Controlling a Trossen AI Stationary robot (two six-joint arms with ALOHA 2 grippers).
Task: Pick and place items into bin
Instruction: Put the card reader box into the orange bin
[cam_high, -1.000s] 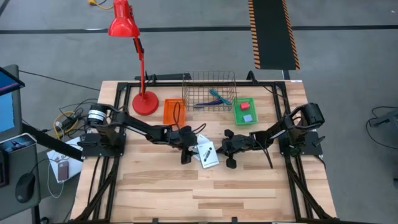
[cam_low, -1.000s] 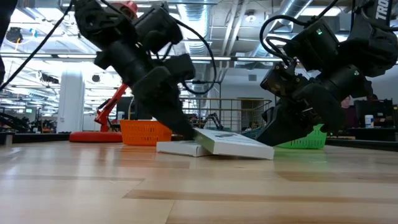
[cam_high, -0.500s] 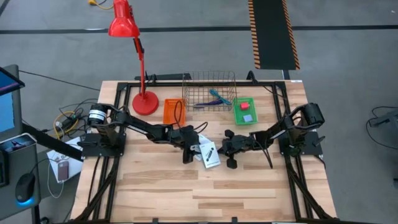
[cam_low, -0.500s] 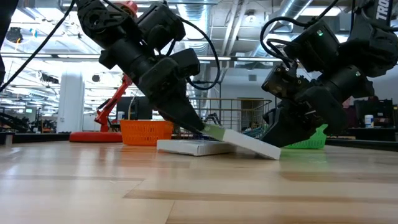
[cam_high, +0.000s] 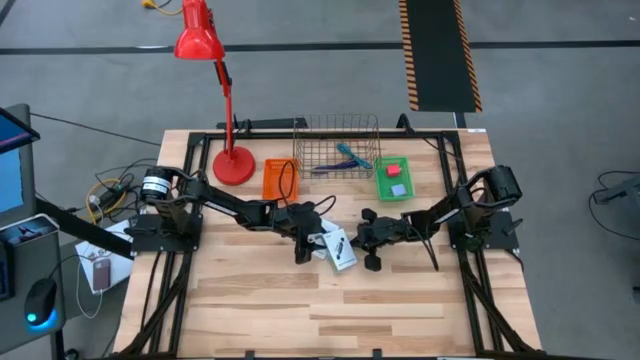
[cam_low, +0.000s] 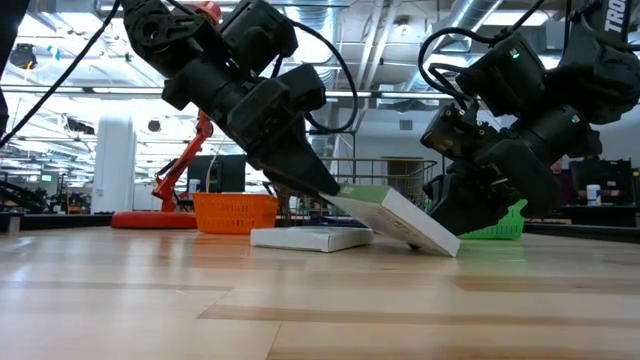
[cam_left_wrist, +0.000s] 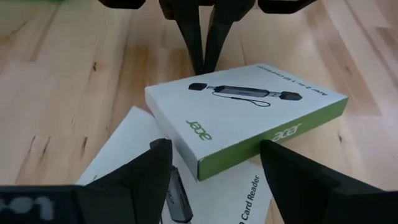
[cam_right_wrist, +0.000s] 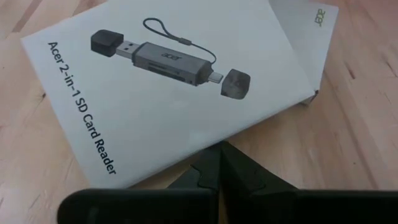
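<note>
Left pincer (cam_low: 325, 190) touches one edge of a white packet (cam_low: 400, 220) with a green side, mid-table (cam_high: 260, 310). The packet is tilted: touched end raised, far end down by the right pincer (cam_high: 372, 262), whose fingers are pressed together. A second flat packet (cam_low: 310, 238) lies flat partly under it. Behind them: orange bin (cam_high: 281, 178), wire basket (cam_high: 337, 148), green bin (cam_high: 392, 177).

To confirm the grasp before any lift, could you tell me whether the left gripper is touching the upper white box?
Touching. The low view shows the left gripper meeting the raised edge of the tilted upper white box, with no gap between them.
</note>
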